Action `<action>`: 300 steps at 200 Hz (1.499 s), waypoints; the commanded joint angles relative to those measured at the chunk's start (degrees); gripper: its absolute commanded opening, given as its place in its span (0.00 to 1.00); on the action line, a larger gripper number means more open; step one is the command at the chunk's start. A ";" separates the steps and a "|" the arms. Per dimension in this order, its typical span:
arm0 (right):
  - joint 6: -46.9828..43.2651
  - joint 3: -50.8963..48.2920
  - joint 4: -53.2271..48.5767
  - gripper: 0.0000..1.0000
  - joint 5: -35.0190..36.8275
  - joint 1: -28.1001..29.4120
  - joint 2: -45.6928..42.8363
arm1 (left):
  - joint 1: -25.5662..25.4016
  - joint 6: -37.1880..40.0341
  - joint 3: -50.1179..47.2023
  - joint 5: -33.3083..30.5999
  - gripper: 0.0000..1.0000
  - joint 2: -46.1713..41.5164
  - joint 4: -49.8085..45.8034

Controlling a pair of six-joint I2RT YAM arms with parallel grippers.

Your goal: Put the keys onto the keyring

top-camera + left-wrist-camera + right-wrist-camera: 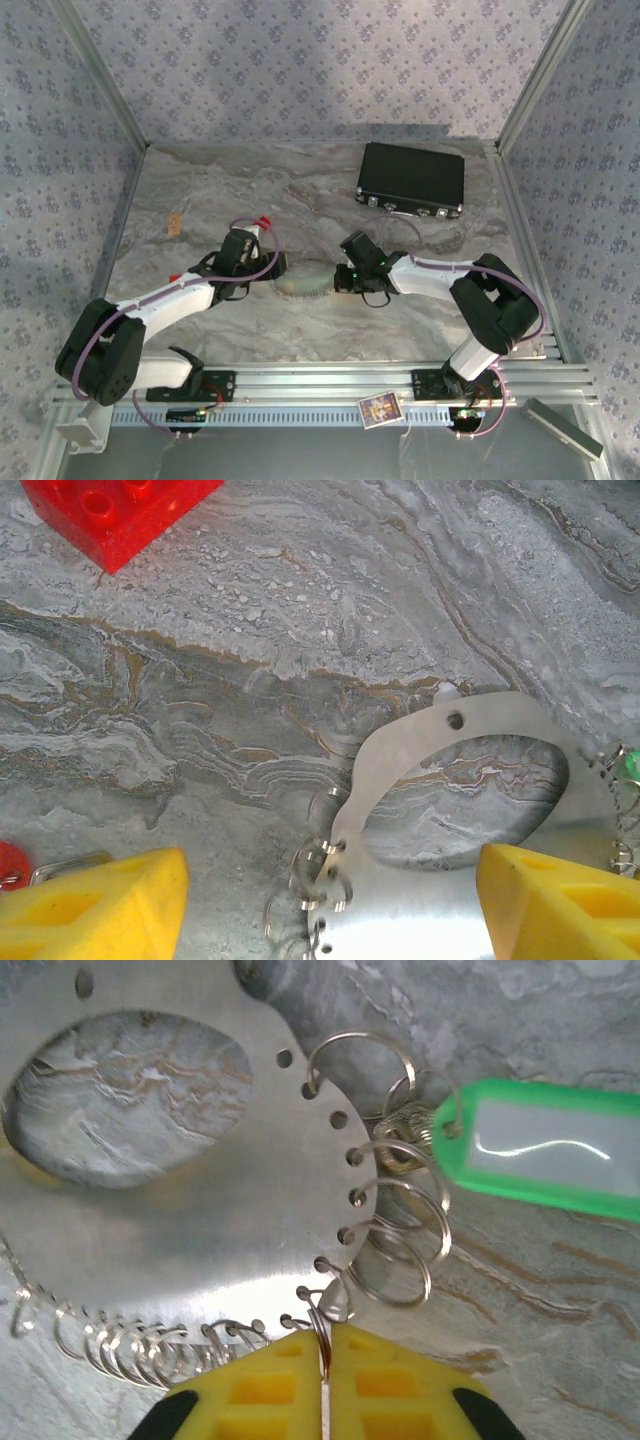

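A lab's robot test cell — aluminium framing and patterned wall panels box in a marble-look table with a mounting rail.

The left arm and right arm have black joints, white links, purple cables and yellow claw fingers.
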 commanded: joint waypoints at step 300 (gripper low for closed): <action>-17.08 7.15 -20.37 0.18 5.65 3.12 0.79 | -0.26 2.16 -1.00 -3.79 0.75 -4.41 -2.44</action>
